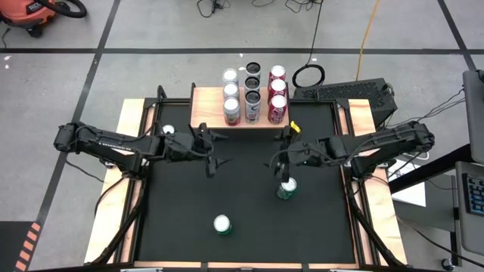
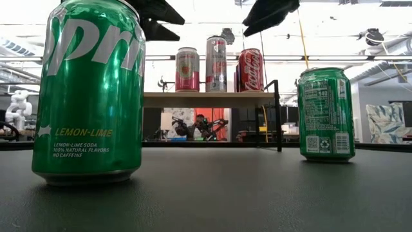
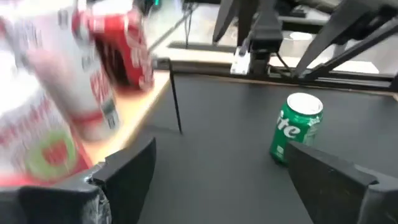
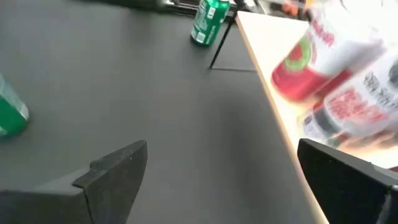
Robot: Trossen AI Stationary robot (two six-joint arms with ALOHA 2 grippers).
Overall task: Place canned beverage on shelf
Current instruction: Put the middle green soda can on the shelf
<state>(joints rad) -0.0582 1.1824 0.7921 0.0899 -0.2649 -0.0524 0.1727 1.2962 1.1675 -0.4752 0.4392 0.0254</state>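
Shelf sits at the far edge of the black bench, wood top, thin black legs. It carries 9 cans in 3 rows: white/silver row, dark-topped row, red row. Low view shows a pink-label can, a silver one and a red cola up front on the plank.

3 green soda cans stand upright on the bench, not on the shelf. One is mid-right, just below the right hand in the high view; another is nearer the front edge, well apart from both hands. All cans appear sealed, tho tops are too small to be sure.

Left hand hovers over the bench in front of the shelf's left part, fingers apart, nothing between them. Right hand's fingers also spread wide, empty; its wrist view shows a green can by a shelf leg, prob. a third.
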